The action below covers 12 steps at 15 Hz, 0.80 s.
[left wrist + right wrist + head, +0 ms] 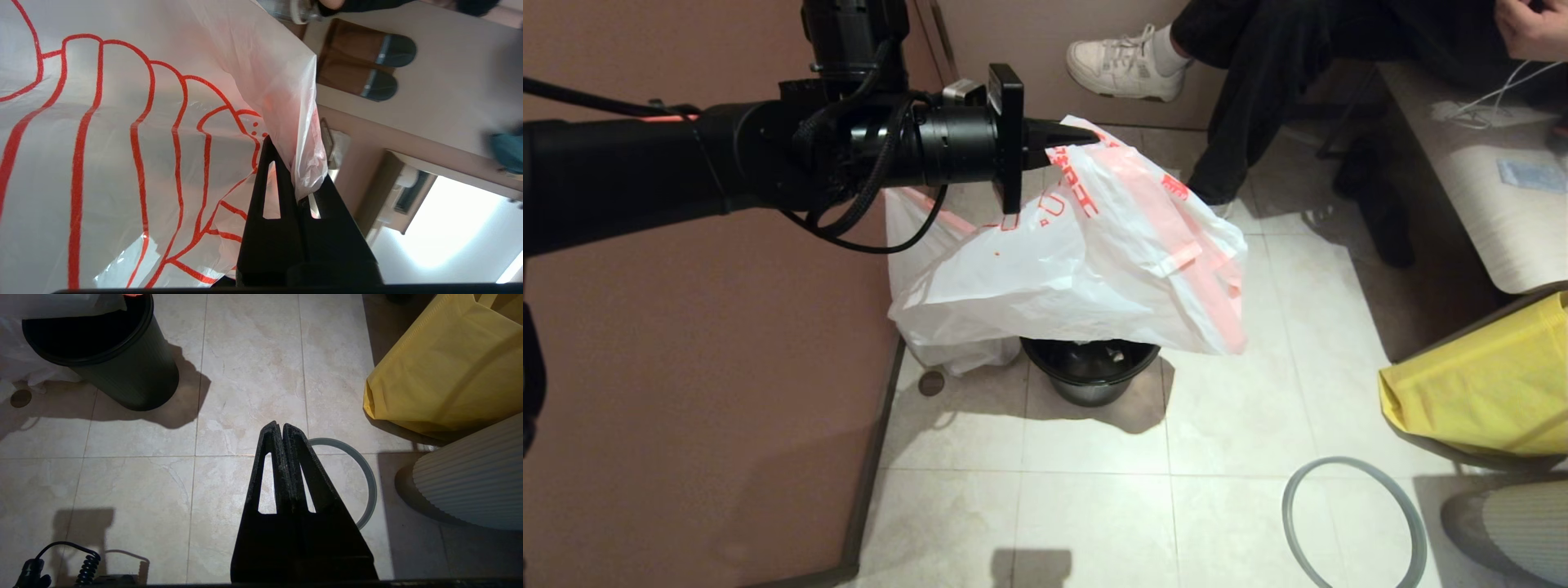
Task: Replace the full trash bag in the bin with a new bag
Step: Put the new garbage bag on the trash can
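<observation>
Tiled floor (1094, 506), pale, with a yellow bag (1494, 384) at the right edge. Above the bin (1090, 371), hanging in the air, the new bag (1086, 269), limp, red print showing, draped over the bin's open mouth. Behind it by the wall, partly hidden, the full bag (931, 327) on the floor. Grey ring (1356, 523) lying flat, well apart from the bin. Left gripper (1078, 135) raised, level, clamped on the new bag's edge. Right gripper (282, 426) raised too, fingers pressed together, holding nothing.
</observation>
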Available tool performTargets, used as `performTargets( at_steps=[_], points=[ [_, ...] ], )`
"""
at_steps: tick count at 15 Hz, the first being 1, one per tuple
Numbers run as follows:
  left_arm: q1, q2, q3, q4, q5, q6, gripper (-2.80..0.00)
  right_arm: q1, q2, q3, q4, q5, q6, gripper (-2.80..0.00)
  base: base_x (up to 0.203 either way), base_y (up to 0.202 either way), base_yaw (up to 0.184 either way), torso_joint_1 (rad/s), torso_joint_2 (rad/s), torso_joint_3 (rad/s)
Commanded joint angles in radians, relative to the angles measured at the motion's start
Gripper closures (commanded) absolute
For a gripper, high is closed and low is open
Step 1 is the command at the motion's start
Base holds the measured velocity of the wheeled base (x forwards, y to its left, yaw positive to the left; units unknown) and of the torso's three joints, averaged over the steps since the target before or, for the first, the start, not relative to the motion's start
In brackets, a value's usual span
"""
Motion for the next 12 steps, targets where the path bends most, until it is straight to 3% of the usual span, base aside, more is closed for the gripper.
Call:
performTargets(
  at_steps=[1,12],
  points=[
    [-0.023,0.011,0.0,-0.035,-0.007,-0.04,0.0,0.0,0.0,0.0,0.0,0.0,0.0,0.0,0.0,0.0,0.0,0.0,0.0,0.0],
    [-0.014,0.143,0.001,-0.049,-0.019,-0.054,0.0,0.0,0.0,0.0,0.0,0.0,0.0,0.0,0.0,0.0,0.0,0.0,0.0,0.0]
  ],
)
